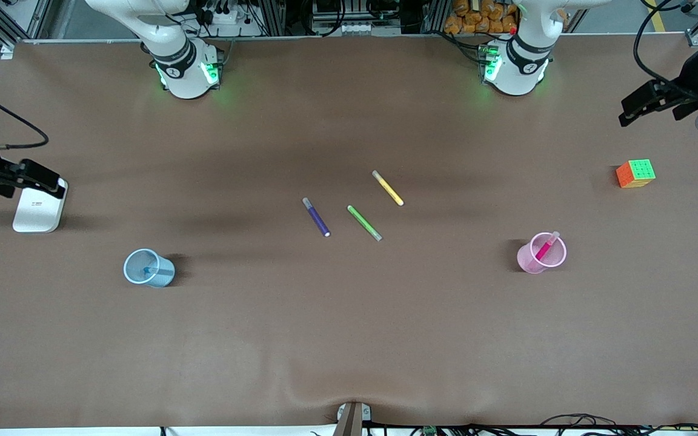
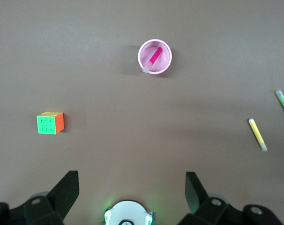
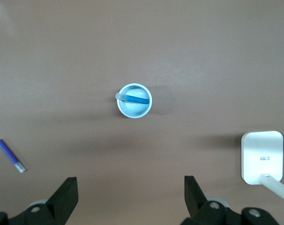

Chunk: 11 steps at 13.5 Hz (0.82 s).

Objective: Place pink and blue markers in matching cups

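The right gripper (image 3: 128,199), jaws apart, hung high by the white box (image 1: 39,209); the blue marker (image 1: 149,270) stood in the blue cup (image 1: 148,268). The pink marker (image 1: 546,247) leaned in the pink cup (image 1: 541,254), near the parted, empty left gripper (image 2: 132,194).

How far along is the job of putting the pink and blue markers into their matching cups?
It looks done. The magenta-pink marker stands in the pale pink plastic cup, and the sky-blue marker lies in the pale blue plastic cup. Nothing is in hand: the left gripper and right gripper are open and empty, above the table's ends. Nothing seems left.
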Each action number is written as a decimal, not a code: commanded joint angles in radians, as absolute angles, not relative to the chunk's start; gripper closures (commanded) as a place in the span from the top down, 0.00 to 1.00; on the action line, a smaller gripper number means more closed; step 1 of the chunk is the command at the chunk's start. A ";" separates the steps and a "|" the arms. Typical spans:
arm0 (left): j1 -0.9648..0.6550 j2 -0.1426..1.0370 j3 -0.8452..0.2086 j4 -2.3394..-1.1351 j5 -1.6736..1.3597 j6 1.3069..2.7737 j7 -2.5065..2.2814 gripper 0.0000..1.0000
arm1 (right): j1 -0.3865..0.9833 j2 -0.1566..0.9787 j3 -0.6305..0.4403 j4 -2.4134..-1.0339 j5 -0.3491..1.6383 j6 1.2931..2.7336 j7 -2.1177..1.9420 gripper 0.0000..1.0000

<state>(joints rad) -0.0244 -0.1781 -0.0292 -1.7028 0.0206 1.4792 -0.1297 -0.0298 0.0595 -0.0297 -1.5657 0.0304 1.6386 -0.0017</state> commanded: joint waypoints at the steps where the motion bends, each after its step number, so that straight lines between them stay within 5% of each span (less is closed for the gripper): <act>1: -0.023 -0.219 -0.028 -1.729 0.014 1.471 -0.094 1.00 | -0.051 0.006 -0.017 -1.597 0.009 1.614 0.025 1.00; 11: -0.023 -0.189 -0.023 -1.690 0.020 1.471 -0.089 1.00 | -0.052 -0.005 -0.018 -1.594 0.009 1.574 0.026 1.00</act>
